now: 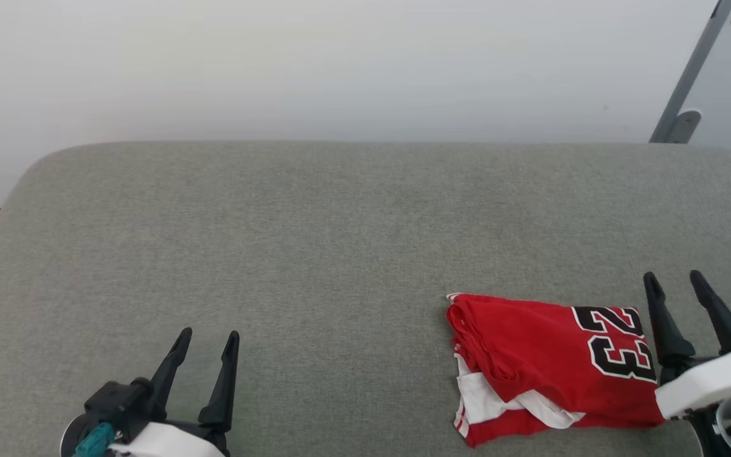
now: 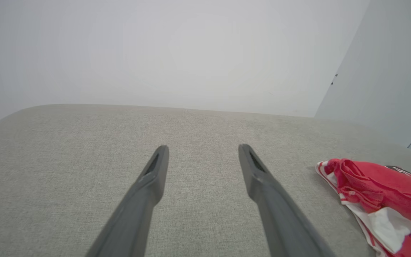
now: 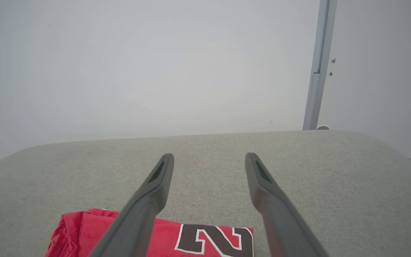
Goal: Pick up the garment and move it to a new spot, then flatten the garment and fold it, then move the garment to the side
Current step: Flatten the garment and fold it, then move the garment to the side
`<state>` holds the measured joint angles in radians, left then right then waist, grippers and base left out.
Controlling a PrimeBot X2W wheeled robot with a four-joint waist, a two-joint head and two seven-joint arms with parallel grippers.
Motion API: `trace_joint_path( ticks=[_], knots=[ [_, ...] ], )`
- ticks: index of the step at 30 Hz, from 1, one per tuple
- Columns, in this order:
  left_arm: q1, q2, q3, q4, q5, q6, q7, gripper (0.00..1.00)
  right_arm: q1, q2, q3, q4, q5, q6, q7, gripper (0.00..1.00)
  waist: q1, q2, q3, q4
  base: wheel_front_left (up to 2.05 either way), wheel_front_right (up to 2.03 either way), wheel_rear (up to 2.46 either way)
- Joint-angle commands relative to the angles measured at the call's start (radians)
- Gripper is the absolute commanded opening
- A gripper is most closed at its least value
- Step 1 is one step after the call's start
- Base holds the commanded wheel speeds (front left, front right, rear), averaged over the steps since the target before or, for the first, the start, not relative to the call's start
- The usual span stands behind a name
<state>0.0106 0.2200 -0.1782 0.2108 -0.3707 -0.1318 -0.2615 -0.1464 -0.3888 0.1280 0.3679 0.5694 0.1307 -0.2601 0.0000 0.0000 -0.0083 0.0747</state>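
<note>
Hovering wide open and empty, my left claw [image 1: 210, 333] sits over the grey woven-fabric cushion [image 1: 315, 222]. Small red jersey shirt [image 1: 543, 362] with black "23" lies roughly folded well to its right, just left of my right claw [image 1: 673, 276], also spread, holding nothing. Fold and side move look done, I judge.
</note>
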Motion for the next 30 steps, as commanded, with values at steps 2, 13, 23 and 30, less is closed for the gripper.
trace_joint_path(
  ticks=[2,13,23,30],
  knots=[
    [0.025,0.001,0.009,-0.022,0.011,0.003,-0.005,1.00,0.045,0.028,-0.052,-0.051,-0.036,0.000,-0.005,1.00,0.0000,0.0000,-0.010,0.012,0.00,0.00,0.00],
    [0.140,0.003,0.054,-0.115,0.026,0.003,-0.005,1.00,0.263,0.117,-0.204,-0.218,-0.112,0.000,-0.006,1.00,0.0000,0.0000,-0.020,0.033,0.00,0.00,0.00],
    [0.204,-0.014,0.101,-0.178,0.039,0.003,-0.005,1.00,0.349,0.161,-0.273,-0.302,-0.142,0.000,0.032,1.00,0.0000,0.0000,-0.014,0.037,0.00,0.00,0.00],
    [0.163,-0.015,0.082,-0.168,0.031,0.003,-0.005,1.00,0.306,0.161,-0.268,-0.303,-0.162,0.000,0.087,1.00,0.0000,0.0000,-0.006,0.038,0.00,0.00,0.00]
  ],
)
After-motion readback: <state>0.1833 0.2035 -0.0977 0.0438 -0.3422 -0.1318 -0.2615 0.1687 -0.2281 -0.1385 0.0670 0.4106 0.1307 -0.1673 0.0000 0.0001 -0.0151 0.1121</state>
